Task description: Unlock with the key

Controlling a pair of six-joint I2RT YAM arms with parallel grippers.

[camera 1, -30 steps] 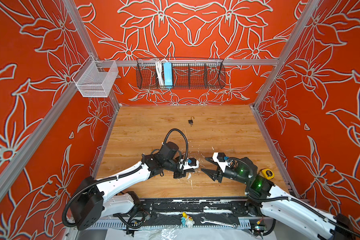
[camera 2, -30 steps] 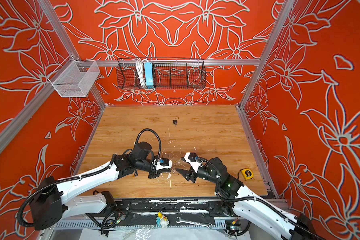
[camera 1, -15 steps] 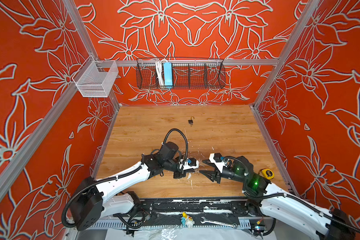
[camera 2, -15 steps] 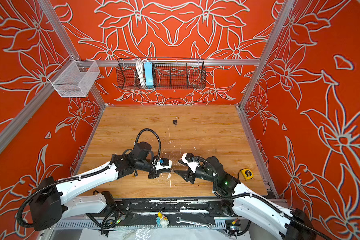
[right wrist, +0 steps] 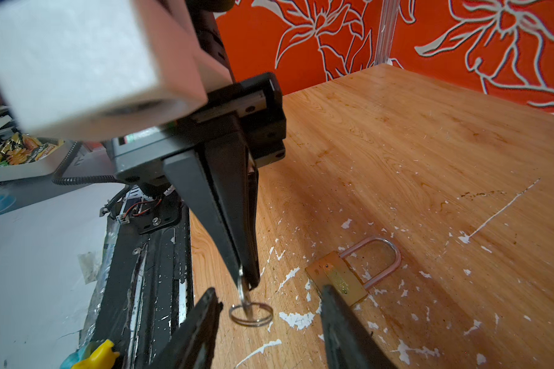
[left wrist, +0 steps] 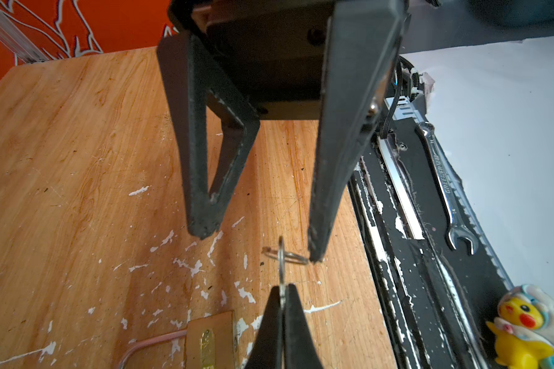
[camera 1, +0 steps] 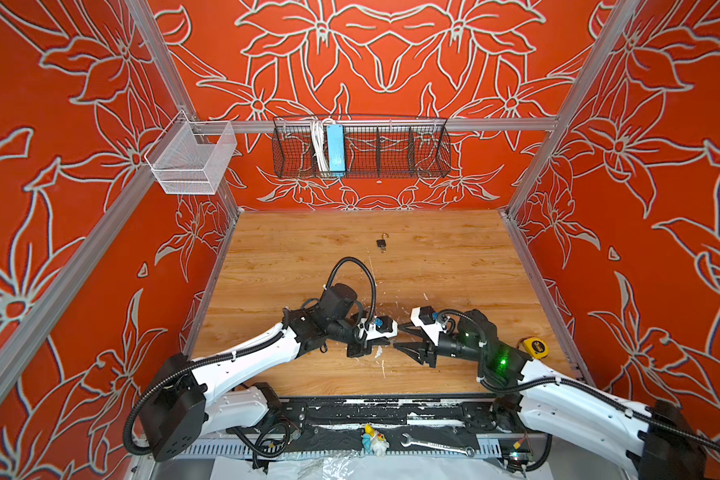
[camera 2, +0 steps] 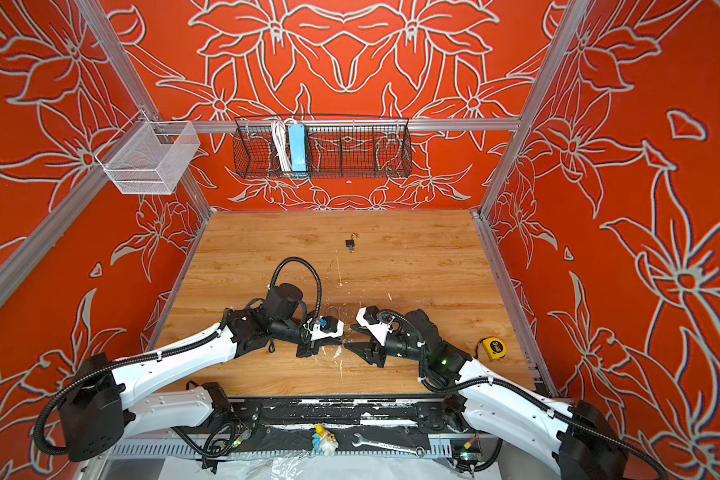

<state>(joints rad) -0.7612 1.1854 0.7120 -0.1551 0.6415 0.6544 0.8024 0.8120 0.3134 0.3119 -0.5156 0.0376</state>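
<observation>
Wooden tabletop (right wrist: 413,143) is bearing a brass padlock (right wrist: 336,281). Left gripper (left wrist: 282,297) is pinching a key; right gripper (right wrist: 269,290) is gaping beside it.

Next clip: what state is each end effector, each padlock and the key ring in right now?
left end effector: shut, pinching the key.
key ring: linked through the key, which is clamped edge-on.
right end effector: open, fingers on either side of the linked ring.
brass padlock: lying flat on the table, shackle closed.
small black padlock: lying farther back, shackle looks open.
</observation>
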